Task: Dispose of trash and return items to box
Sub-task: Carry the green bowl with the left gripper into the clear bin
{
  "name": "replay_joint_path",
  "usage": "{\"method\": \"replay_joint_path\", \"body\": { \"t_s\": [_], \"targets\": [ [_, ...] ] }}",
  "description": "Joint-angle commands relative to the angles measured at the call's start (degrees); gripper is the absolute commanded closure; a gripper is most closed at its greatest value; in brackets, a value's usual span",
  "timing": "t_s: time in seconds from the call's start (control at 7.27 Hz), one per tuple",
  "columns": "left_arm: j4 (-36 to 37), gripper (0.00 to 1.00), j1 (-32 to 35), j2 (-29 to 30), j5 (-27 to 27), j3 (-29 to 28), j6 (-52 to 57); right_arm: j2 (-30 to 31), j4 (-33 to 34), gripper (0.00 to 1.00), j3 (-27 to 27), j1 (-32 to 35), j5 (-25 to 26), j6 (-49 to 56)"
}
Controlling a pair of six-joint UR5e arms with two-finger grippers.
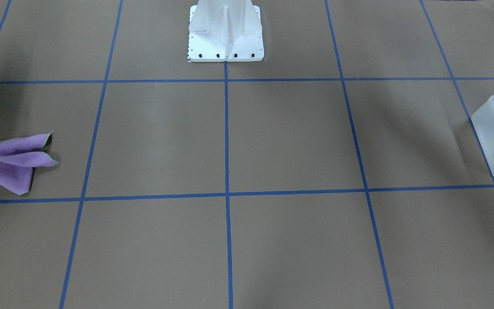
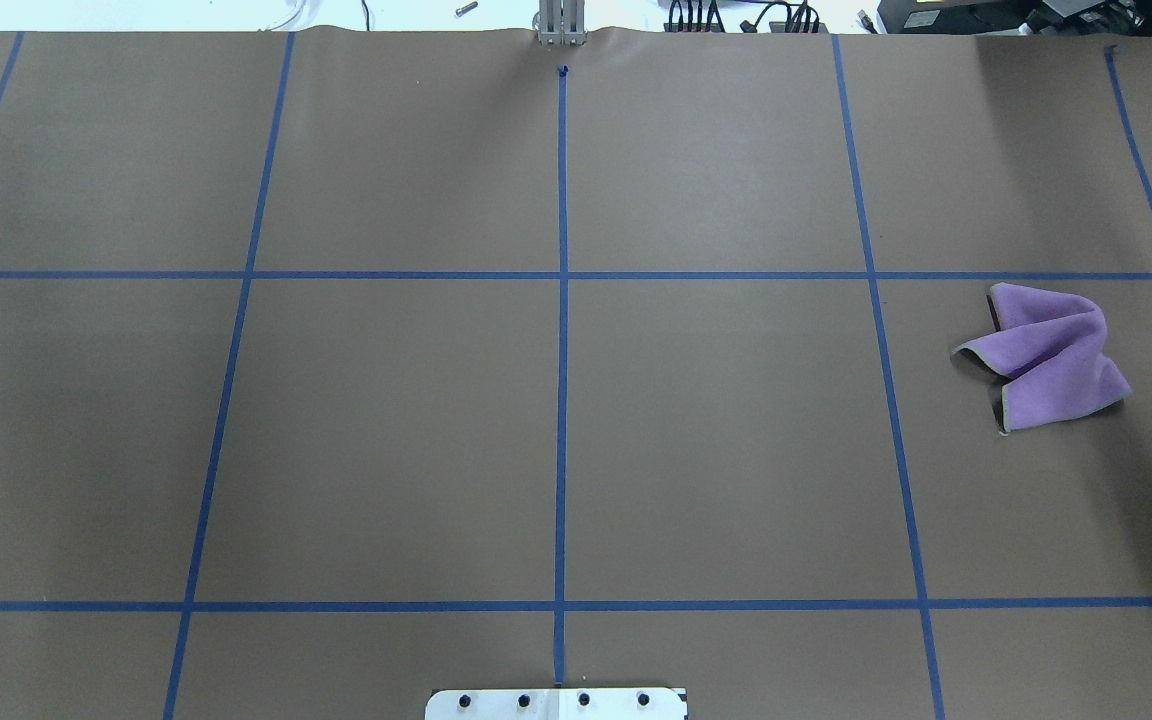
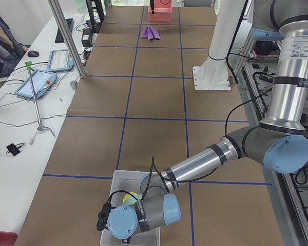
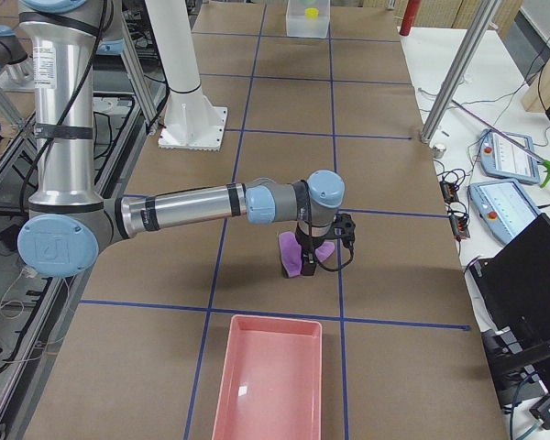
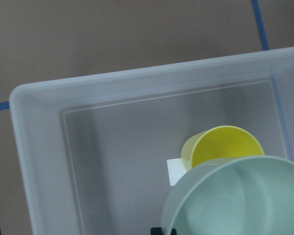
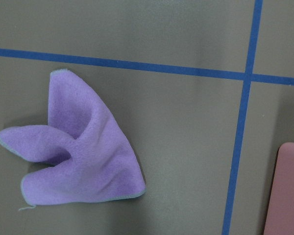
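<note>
The box [image 5: 39, 161], a frosted translucent bin, holds a yellow cup [image 5: 225, 147]. It also shows at the edge of the front-facing view [image 1: 493, 133] and under the near arm in the exterior left view [image 3: 119, 179]. A pale green bowl [image 5: 235, 205] overlaps the cup. My left gripper [image 5: 164, 230] shows only two dark fingertips close together astride the bowl's rim. A purple cloth [image 6: 83, 156] lies crumpled on the table [image 2: 1046, 355]. My right gripper [image 4: 307, 259] hangs right over the cloth [image 4: 293, 266]; I cannot tell whether it is open or shut.
A pink tray [image 4: 266, 376] lies on the table near the cloth, its corner in the right wrist view [image 6: 291, 191]. The white robot base [image 1: 225, 34] stands at the middle of the table's long edge. Blue tape lines grid the brown table. An operator desk with tablets [image 3: 38, 82] runs alongside.
</note>
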State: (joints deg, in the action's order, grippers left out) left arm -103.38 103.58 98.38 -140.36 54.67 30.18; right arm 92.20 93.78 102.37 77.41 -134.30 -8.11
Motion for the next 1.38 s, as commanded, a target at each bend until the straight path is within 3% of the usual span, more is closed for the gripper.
{"method": "replay_joint_path", "body": {
  "t_s": [0.0,1.24],
  "targets": [
    [-2.8,1.0,0.0,0.7,1.1,-5.0,0.4,0.0,0.0,0.0,-0.2,-0.1,0.0,-0.1],
    [-4.3,1.0,-0.3,2.8,2.8,-11.3,-0.2,0.0,0.0,0.0,-0.6,-0.2,0.0,-0.1]
  ]
}}
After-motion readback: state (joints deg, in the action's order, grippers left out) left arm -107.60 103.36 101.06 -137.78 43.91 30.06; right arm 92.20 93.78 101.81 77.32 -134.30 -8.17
